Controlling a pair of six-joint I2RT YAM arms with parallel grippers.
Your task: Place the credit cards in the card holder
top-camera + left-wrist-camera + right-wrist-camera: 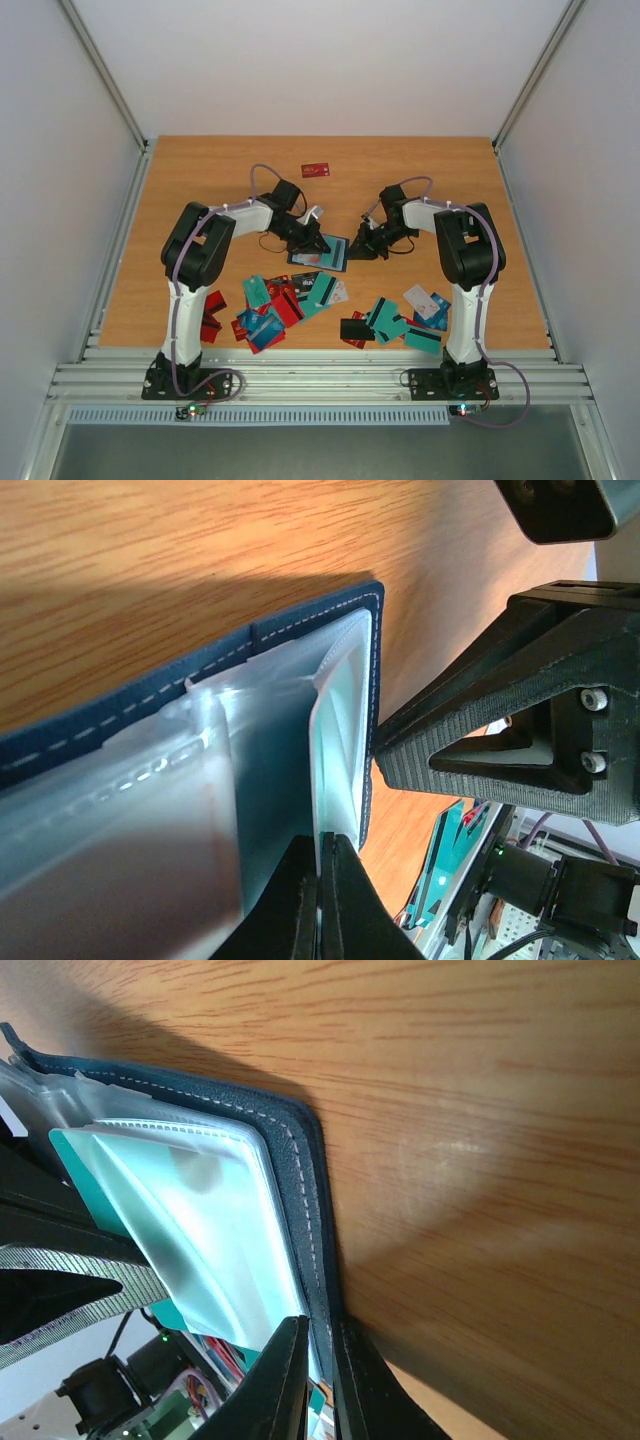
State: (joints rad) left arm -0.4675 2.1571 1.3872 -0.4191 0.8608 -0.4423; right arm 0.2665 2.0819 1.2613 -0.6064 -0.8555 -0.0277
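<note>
The card holder (322,254) lies open mid-table between my claws. My left claw (321,885) is clenched on a clear inner pocket (343,715); my right claw (320,1360) pinches its navy edge. The right wrist view shows a teal card (190,1230), seemingly inside a sleeve.

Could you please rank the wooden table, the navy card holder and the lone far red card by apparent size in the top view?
Largest: light-brown wooden table.
Next: open dark navy folding card holder.
Smallest: thin red rectangular plastic card, though it lies farther from the camera.
</note>
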